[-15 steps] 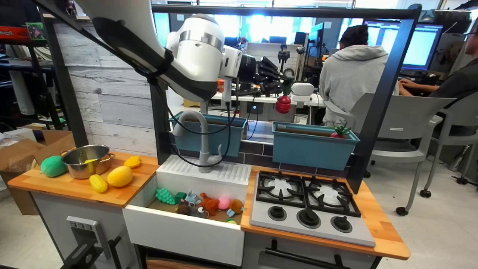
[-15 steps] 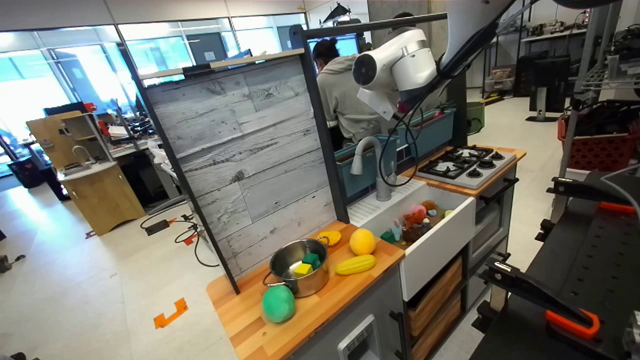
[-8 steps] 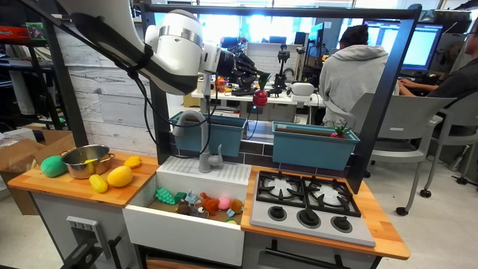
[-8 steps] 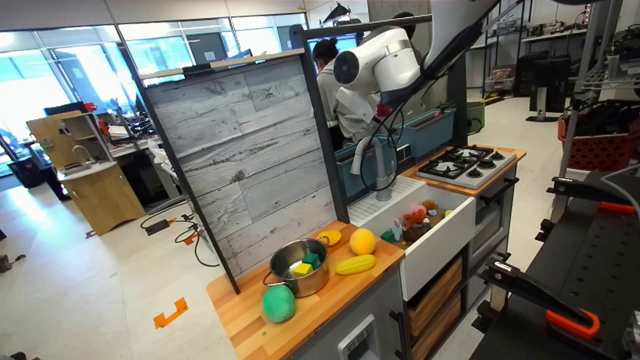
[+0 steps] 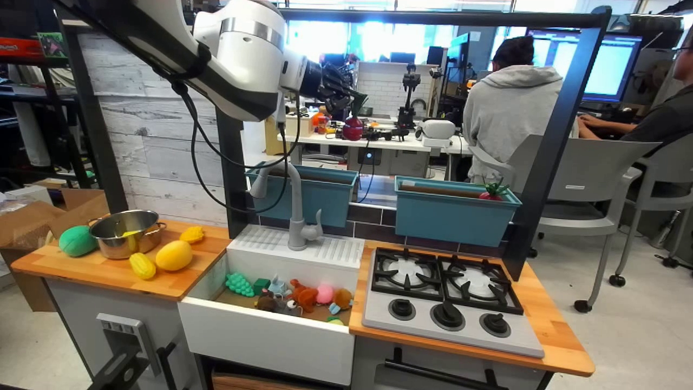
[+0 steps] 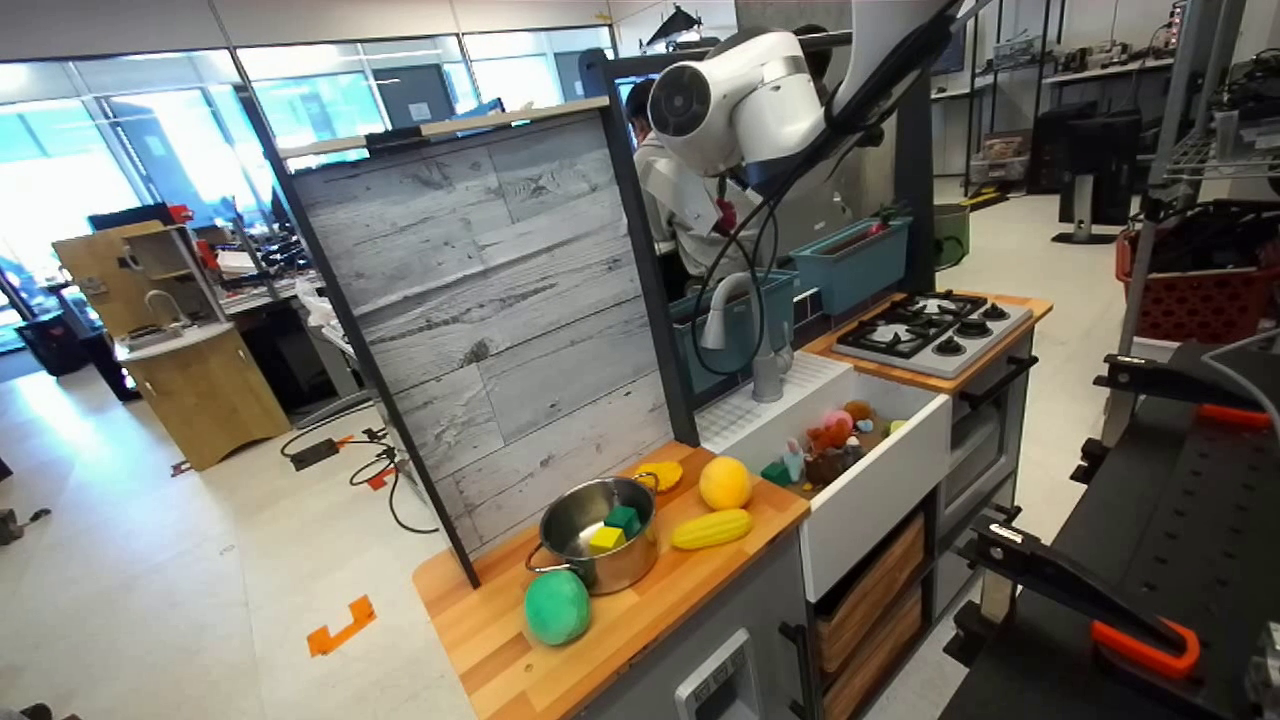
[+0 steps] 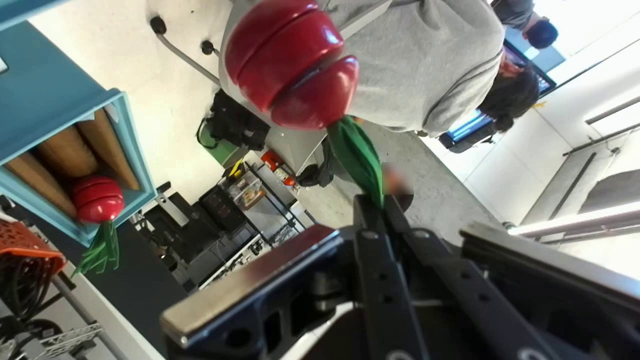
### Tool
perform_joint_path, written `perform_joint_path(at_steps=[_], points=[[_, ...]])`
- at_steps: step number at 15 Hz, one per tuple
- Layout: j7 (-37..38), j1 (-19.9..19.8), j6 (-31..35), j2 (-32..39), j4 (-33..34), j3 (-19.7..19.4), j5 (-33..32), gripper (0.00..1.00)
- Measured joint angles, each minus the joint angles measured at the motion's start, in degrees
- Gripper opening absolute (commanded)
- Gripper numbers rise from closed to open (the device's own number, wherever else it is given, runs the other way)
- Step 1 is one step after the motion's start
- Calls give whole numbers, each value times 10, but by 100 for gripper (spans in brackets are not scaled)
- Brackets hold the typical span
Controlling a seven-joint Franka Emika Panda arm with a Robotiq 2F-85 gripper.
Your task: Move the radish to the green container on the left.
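The white arm (image 6: 785, 120) holds its pincer (image 7: 383, 203) high. Below it, in an exterior view, sit a teal bin (image 5: 330, 200) toward its left and another teal bin (image 5: 455, 219) toward its right. In both exterior views the steel pot (image 6: 630, 570) stands well below and left of it, with a green rounded thing (image 6: 557, 607) just beside the pot; whether it's hollow I can't tell. The pincer is closed on the leaves (image 7: 355, 155) of a red radish (image 7: 285, 55), which hangs below it; a second radish (image 7: 100, 199) lies in the right-hand bin.
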Motion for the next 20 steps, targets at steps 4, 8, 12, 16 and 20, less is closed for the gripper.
perform_joint_path(at_steps=[4,8,12,16,20], points=[[2,11,32,-31,-54,0,-5,1],[9,23,60,-83,-142,-6,-30,1],[13,41,60,-147,-241,-27,-63,1],[22,50,60,-219,-346,-34,-127,1],[25,55,53,-290,-459,-19,-198,1]])
